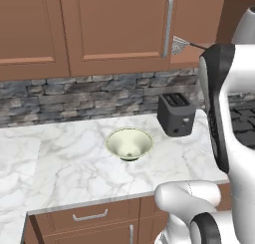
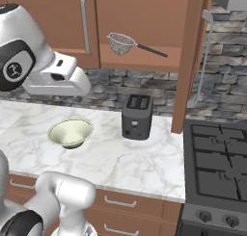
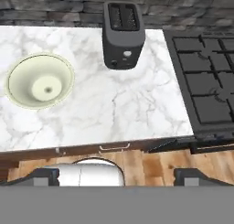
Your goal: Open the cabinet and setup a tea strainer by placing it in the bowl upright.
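Gripper (image 3: 117,175) gapes wide, empty, above marble worktop (image 3: 114,109) bearing pale cream-green cone-shaped bowl (image 3: 40,80) (silver wire-mesh tea strainer (image 2: 120,43) sits in the open cabinet).

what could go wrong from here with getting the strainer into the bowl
1. The tea strainer sits in the opened cabinet with its thin handle pointing toward the swung-out door; the arm could clip that door reaching in.
2. The toaster stands right below the shelf, so a dropped strainer may hit it.
3. The bowl is shallow and cone-shaped; the strainer might tip rather than stay upright.
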Robot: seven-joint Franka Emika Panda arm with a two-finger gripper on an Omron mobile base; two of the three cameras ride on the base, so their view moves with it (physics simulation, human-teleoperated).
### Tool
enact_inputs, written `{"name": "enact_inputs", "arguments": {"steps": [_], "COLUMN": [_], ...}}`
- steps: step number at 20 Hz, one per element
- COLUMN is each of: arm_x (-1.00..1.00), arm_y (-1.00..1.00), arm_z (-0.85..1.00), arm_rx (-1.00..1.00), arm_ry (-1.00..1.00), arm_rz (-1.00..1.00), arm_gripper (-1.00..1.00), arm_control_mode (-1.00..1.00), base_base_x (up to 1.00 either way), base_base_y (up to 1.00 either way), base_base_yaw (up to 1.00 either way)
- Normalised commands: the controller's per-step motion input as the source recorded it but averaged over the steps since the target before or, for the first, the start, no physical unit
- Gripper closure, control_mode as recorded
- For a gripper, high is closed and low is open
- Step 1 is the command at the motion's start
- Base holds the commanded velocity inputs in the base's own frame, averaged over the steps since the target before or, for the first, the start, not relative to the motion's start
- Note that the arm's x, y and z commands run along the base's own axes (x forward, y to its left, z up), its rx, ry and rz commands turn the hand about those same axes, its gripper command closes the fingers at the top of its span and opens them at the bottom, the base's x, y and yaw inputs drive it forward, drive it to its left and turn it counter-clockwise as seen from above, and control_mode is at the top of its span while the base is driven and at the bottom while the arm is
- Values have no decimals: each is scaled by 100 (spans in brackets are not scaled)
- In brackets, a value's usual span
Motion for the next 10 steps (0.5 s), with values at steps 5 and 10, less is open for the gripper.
{"name": "enact_inputs", "arguments": {"steps": [5,10], "arm_x": [-5,17], "arm_y": [42,1], "arm_z": [35,56], "arm_rx": [-4,2], "arm_ry": [-59,-63], "arm_rz": [-7,22], "arm_gripper": [-100,-100], "arm_control_mode": [-100,-100], "base_base_x": [0,0], "base_base_y": [0,0], "base_base_yaw": [0,0]}}
